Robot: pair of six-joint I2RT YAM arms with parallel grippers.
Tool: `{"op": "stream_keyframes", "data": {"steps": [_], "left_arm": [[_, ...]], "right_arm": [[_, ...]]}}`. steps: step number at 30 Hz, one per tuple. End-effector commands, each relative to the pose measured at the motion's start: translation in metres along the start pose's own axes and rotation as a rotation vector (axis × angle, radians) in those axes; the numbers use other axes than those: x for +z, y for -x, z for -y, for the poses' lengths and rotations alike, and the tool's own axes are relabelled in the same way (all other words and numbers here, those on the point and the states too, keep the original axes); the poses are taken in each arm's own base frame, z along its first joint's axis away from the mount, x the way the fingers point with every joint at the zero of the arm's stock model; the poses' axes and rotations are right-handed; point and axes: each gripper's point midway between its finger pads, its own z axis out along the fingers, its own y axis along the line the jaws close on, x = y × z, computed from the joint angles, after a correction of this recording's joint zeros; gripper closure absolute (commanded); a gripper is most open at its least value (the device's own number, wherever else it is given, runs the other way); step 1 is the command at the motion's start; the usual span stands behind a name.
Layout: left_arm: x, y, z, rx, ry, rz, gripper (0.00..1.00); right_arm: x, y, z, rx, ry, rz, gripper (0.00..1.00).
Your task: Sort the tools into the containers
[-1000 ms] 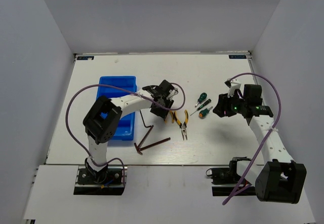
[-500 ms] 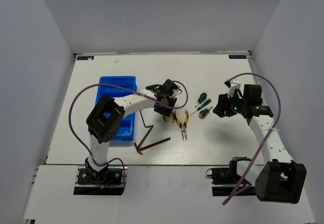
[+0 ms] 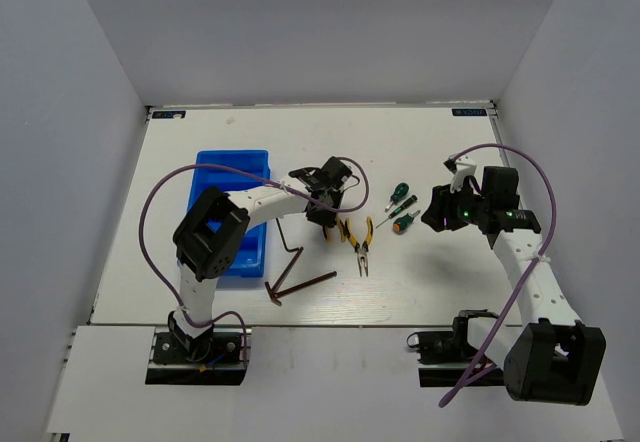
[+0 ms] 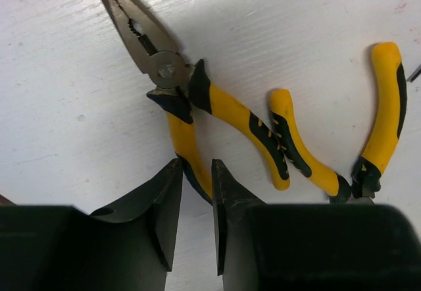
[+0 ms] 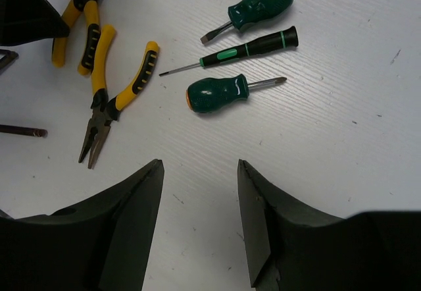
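Note:
Two yellow-and-black pliers lie mid-table, pointing opposite ways. My left gripper is low over the pliers whose nose points away from it. Its jaws stand narrow, with one handle filling the gap between them. The other pliers lie free beside them. Three green-handled screwdrivers rest right of the pliers. My right gripper hangs open above bare table just right of them, holding nothing. The blue bin is at the left.
Dark L-shaped hex keys lie in front of the bin, between it and the pliers. White walls enclose the table on three sides. The left arm reaches across the bin's right edge.
My left gripper has shifted slightly right onto the pliers and its jaws have narrowed round one handle. The right arm has not moved.

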Motion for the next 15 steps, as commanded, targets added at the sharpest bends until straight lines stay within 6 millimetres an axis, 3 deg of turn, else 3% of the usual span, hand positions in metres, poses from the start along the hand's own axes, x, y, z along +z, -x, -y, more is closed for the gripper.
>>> {"op": "stream_keyframes", "data": {"steps": [1,14,15], "left_arm": [[0.002,0.001,-0.008,-0.041,0.058,0.005,0.65],[0.018,-0.026,-0.023,-0.035,0.145,-0.057,0.63],[0.018,-0.026,-0.023,-0.035,0.145,-0.057,0.75]], "right_arm": [[-0.008,0.015,0.000,-0.033,-0.012,0.045,0.45],[-0.008,0.016,0.001,-0.032,-0.010,0.050,0.45],[-0.009,0.016,0.001,-0.031,-0.010,0.050,0.45]]}}
